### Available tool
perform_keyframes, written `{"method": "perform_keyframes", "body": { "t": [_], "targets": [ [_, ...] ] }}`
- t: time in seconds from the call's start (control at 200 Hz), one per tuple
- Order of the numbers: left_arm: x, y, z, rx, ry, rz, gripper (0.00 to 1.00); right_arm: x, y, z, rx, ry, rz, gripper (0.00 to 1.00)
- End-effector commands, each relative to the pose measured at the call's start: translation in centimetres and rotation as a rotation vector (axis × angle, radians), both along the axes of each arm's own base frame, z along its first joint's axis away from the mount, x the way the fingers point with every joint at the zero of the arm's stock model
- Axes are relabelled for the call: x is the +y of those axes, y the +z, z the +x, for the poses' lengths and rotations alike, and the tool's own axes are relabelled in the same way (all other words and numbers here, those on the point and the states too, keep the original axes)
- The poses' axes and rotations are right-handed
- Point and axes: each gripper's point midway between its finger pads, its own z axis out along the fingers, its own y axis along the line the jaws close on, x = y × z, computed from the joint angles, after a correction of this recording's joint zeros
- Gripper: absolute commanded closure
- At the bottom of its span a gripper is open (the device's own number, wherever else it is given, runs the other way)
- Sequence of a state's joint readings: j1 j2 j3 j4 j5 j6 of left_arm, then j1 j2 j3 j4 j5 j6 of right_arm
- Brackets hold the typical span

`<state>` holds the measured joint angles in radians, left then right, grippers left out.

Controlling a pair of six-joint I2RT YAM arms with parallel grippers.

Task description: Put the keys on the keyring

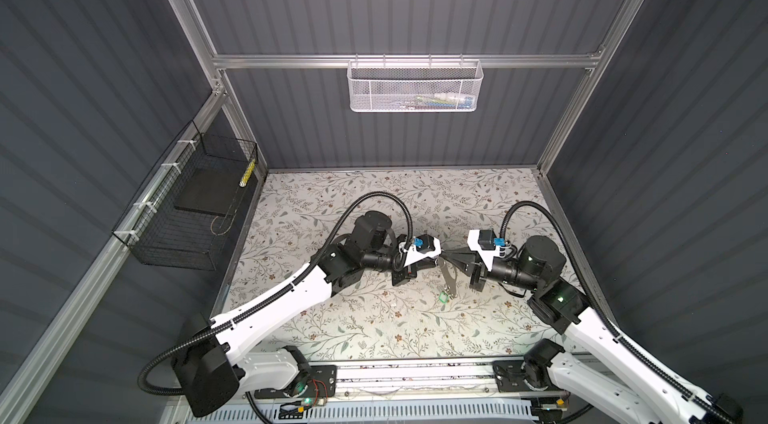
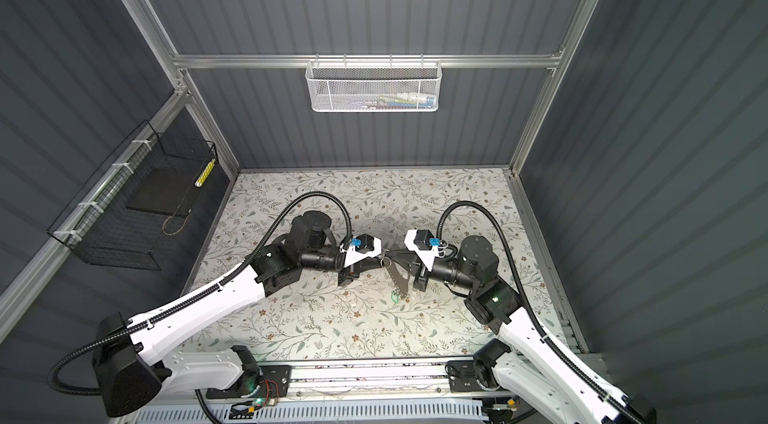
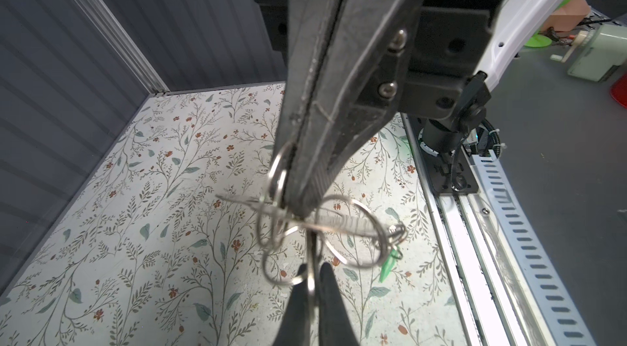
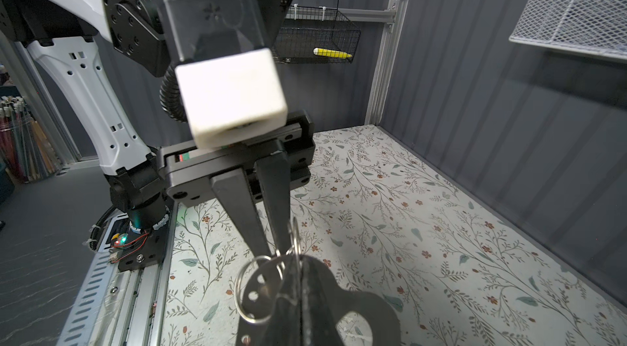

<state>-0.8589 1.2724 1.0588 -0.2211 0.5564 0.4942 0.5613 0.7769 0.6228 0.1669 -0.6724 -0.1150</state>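
Note:
My left gripper [image 1: 439, 254] and right gripper [image 1: 449, 254] meet tip to tip above the middle of the table. Both are shut on thin metal rings of one bunch. In the left wrist view the left gripper [image 3: 314, 269] pinches a ring edge-on, and the keyring [image 3: 353, 232] loops beside the right gripper's tips, with its green tag [image 3: 386, 268] dangling. In the right wrist view the right gripper [image 4: 298, 261] pinches a ring edge, and another ring [image 4: 259, 290] with a holed key [image 4: 254, 296] lies beside it. Flat keys [image 1: 449, 278] and the green tag [image 1: 443, 297] hang below the tips.
The floral table [image 1: 374, 318] lies under the bunch. A black wire basket [image 1: 187, 209] hangs on the left wall and a white mesh basket [image 1: 415, 85] on the back rail. A metal rail [image 1: 415, 376] carrying both arm bases runs along the front edge.

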Motion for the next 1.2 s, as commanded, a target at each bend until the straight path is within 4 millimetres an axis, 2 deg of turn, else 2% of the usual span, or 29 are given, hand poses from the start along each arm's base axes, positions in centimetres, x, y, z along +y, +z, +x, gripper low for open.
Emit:
{"method": "perform_keyframes", "body": {
  "t": [0.0,0.115,0.295,0.4,0.535,0.856,1.196],
  "targets": [
    [-0.4,0.5,-1.6,0.011,-0.094,0.009,0.83,0.0,1.3,-0.1,-0.045,0.013,0.039,1.00],
    [0.4,0.8,-0.2,-0.052,-0.001,0.021,0.64,-0.1,0.9,-0.3,-0.044,0.018,0.030,1.00],
    [2.7,1.5,1.2,-0.113,0.106,0.034,0.56,-0.1,0.5,-0.5,-0.037,0.027,0.020,1.00],
    [4.2,1.7,1.7,-0.106,0.143,0.041,0.59,0.0,0.4,-0.4,-0.037,0.030,0.024,1.00],
    [5.2,3.2,2.1,-0.074,0.146,-0.008,0.60,0.1,0.4,-0.3,-0.035,0.034,0.029,1.00],
    [2.8,6.4,0.1,0.007,-0.061,-0.101,0.65,0.4,0.3,-0.4,-0.020,0.053,0.026,1.00],
    [1.8,6.2,0.0,0.050,-0.128,-0.104,0.70,0.5,0.4,-0.4,-0.019,0.066,0.024,1.00]
  ]
}}
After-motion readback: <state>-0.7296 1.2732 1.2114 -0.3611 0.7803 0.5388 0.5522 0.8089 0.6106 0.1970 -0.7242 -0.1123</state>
